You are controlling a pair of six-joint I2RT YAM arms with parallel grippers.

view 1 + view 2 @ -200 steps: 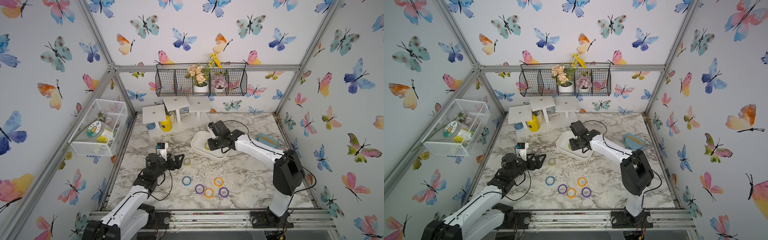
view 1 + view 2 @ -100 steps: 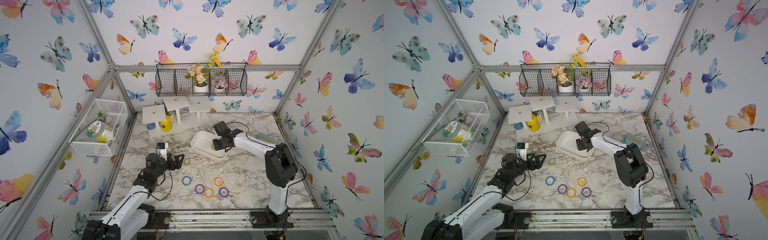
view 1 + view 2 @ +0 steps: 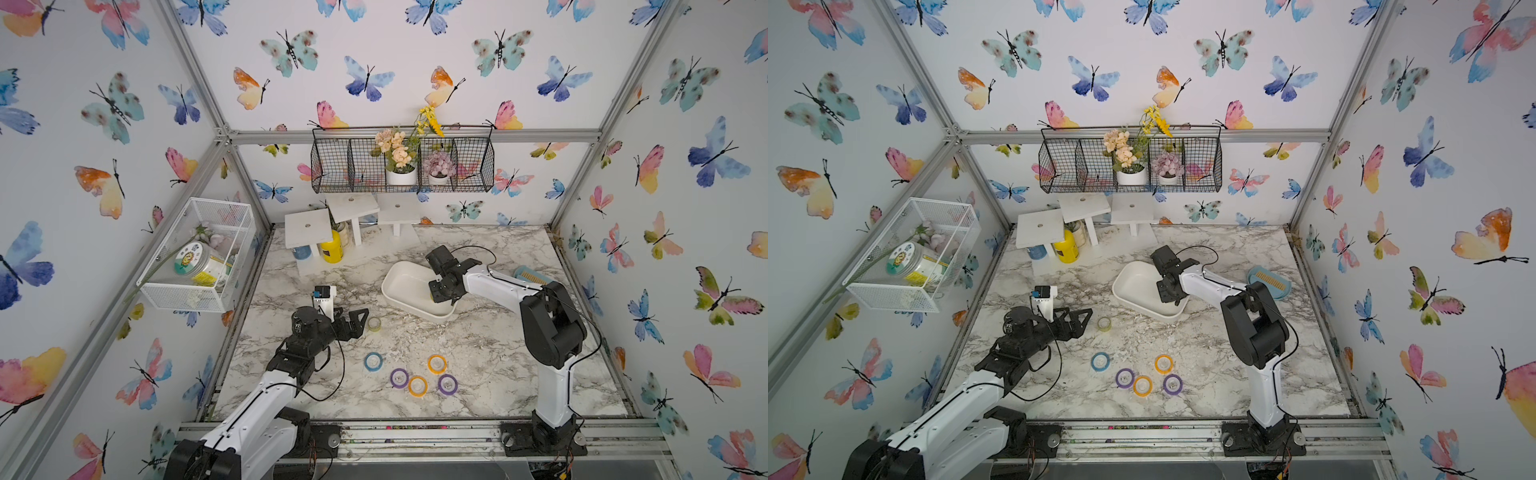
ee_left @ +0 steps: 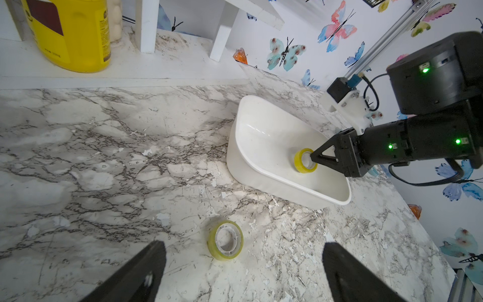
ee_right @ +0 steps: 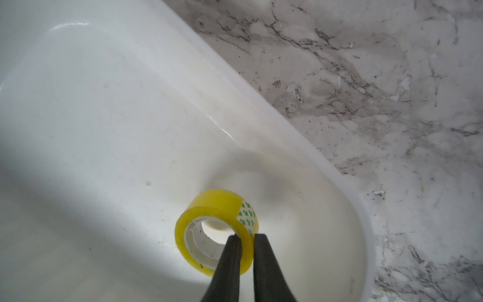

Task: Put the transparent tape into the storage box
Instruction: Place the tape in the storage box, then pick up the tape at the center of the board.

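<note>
Inside storage box (image 5: 109, 109): yellow-green tape roll (image 5: 217, 232), pinched upright.

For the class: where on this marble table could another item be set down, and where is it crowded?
Free: the marble table between the five-roll cluster and the right arm's base, and the back strip behind the white tub. Crowded: the back-left corner around the yellow bottle, and in front of the left gripper.

The right hand (image 5: 244, 241) reaches far-left from its upright arm, fingers pinched nearly together. The left hand (image 4: 243, 261), low at near left, has its fingers spread wide.
</note>
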